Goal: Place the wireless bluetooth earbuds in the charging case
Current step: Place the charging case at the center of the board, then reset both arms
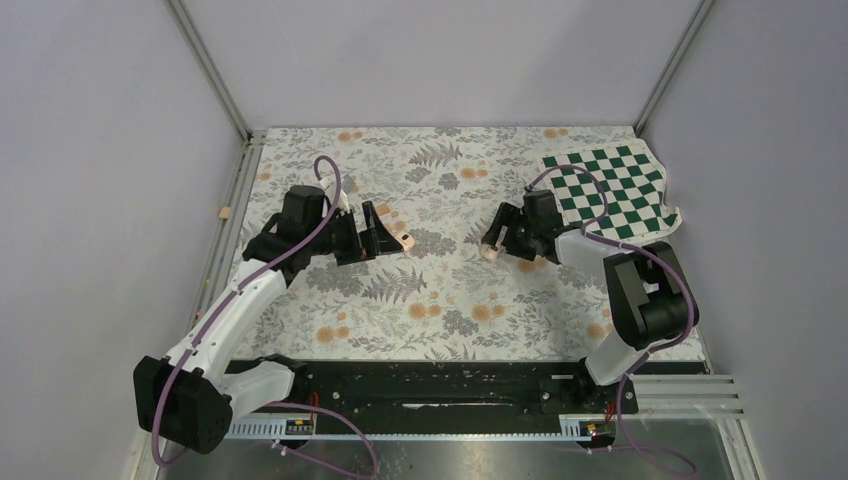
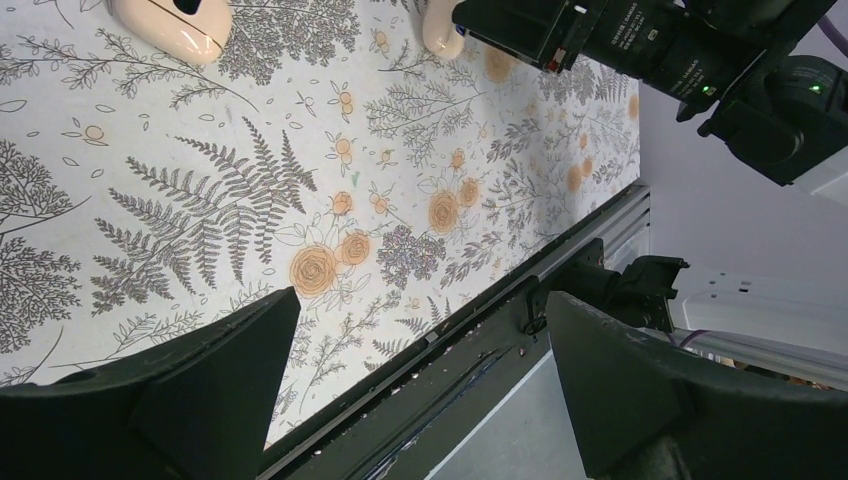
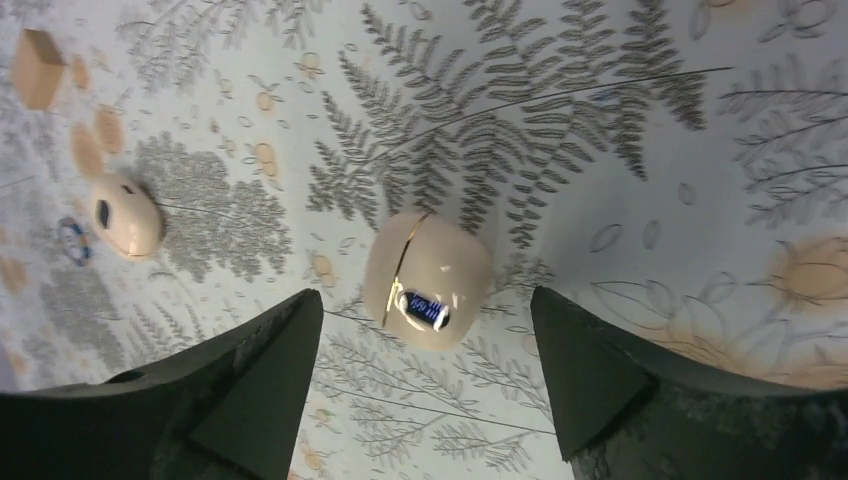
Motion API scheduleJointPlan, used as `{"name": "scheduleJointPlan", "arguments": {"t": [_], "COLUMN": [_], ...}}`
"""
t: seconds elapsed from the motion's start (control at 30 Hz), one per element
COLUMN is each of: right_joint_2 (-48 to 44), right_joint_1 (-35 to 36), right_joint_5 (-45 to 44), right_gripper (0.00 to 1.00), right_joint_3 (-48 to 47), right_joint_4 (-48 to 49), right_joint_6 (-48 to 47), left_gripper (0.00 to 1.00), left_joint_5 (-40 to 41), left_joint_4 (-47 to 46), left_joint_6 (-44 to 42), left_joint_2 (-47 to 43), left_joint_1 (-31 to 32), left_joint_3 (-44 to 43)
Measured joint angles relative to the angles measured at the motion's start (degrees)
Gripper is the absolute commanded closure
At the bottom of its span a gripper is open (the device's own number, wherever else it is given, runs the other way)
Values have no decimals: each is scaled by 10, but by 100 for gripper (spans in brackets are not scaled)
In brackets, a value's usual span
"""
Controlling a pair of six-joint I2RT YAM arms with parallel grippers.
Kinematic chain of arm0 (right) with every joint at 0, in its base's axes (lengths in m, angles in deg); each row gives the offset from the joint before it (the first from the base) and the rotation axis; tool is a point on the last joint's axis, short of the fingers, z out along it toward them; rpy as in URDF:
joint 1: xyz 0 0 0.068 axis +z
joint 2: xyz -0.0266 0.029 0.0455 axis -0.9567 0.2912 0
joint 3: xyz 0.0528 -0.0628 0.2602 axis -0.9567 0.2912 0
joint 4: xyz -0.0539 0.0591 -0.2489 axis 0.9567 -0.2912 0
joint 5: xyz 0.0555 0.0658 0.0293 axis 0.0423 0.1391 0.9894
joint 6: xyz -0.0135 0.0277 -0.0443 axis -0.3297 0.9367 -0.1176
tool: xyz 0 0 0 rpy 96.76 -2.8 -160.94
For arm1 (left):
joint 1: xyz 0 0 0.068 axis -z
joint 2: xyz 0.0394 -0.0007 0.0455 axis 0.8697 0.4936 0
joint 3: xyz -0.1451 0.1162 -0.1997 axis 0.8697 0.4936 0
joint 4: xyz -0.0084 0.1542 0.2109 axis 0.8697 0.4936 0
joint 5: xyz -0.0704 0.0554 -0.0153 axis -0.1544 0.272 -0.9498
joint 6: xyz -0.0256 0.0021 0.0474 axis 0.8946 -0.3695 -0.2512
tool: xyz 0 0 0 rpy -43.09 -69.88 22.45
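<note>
Well left of the charging case [image 3: 427,275]: left gripper [image 2: 420,315], spread wide, empty. Nearer, still left of the case: one earbud [image 3: 125,215], lying on the floral table [image 1: 440,300]. Around the case, lid shut: right gripper [image 3: 425,300], parted, fingers clear of it.

The tabletop [image 1: 420,300] is covered all over with a pale sheet printed with grey ferns and orange flowers. A green and white checked cloth [image 1: 610,190] lies flat on the far right corner. A little right of the middle sits a small round peach-pink plastic case [image 3: 428,280] with a thin gold line round it and a tiny lit screen. Well apart from it, to the left, lies a small peach-cream plastic bud with a dark spot [image 3: 125,215]. A tiny blue and dark ring [image 3: 75,240] lies just beside the bud. Farther left there is a small tan block [image 3: 40,68].
</note>
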Motion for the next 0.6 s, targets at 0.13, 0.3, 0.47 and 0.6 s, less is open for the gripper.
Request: {"name": "scheduleJointPlan", "arguments": {"t": [0.13,0.3,0.47,0.6], "right_joint_2": [-9,-116,-265,-353], "right_joint_1": [-1,-2,-3,-3], "right_joint_5": [-66,-181,-275,-326], "right_gripper": [1,1,1,1], "right_joint_3": [-24,-36,-65,-60], "right_joint_4": [-78,-202,-307,-372], "right_joint_6": [-30,-50,-59,-64], "left_gripper": [1,1,1,1], "left_joint_5": [8,32,76,115], "left_joint_4": [1,21,47,45], "left_joint_6": [-2,-18,-52,-61], "left_joint_2": [0,0,-6,-44], "left_joint_1": [0,0,0,0], "left_joint_3": [0,-15,-64,-68]}}
